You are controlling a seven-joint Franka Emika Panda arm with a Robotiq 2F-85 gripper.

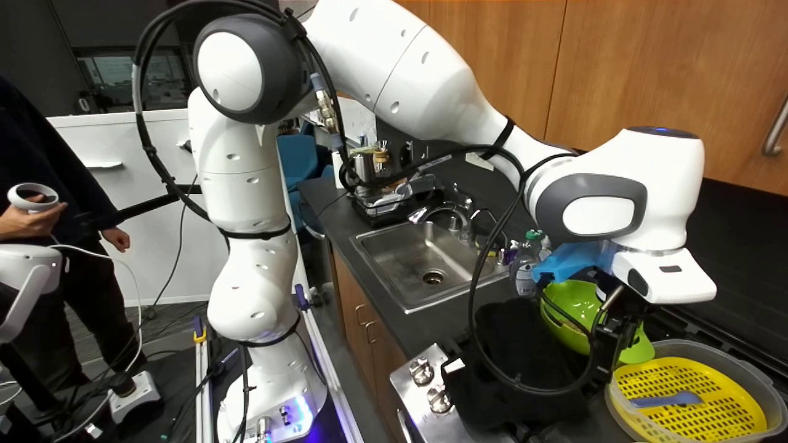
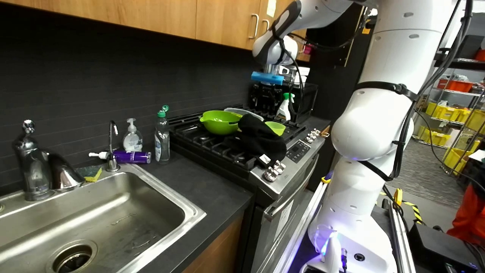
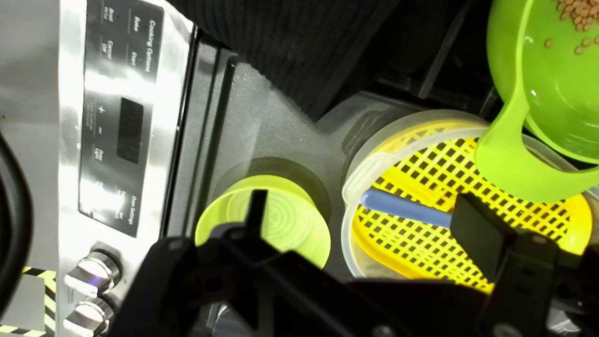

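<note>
The gripper (image 3: 367, 220) stands with its fingers wide apart above the stove (image 3: 281, 112). Beneath it, near the stove's front edge, is a light-green cup (image 3: 295, 217). Just behind the cup, a clear tub (image 3: 367, 173) holds a yellow strainer (image 3: 407, 245), a blue utensil (image 3: 405, 208) lying on it. Near the knobs (image 2: 271, 174) at the front edge lies a black cloth (image 2: 261, 142). Toward the back edge, a green bowl (image 3: 561, 103) holds brown pellets (image 3: 580, 14).

Green bowl (image 3: 554, 105): you see one.
Yellow-green cup (image 3: 299, 227): you see one.
Yellow grid (image 1: 714, 418): you see one.
Blue utensil (image 3: 407, 208): you see one.
Bottles (image 2: 162, 140) beside the sink (image 2: 151, 201): you count three.
Spray bottle (image 2: 283, 110): you count one.
</note>
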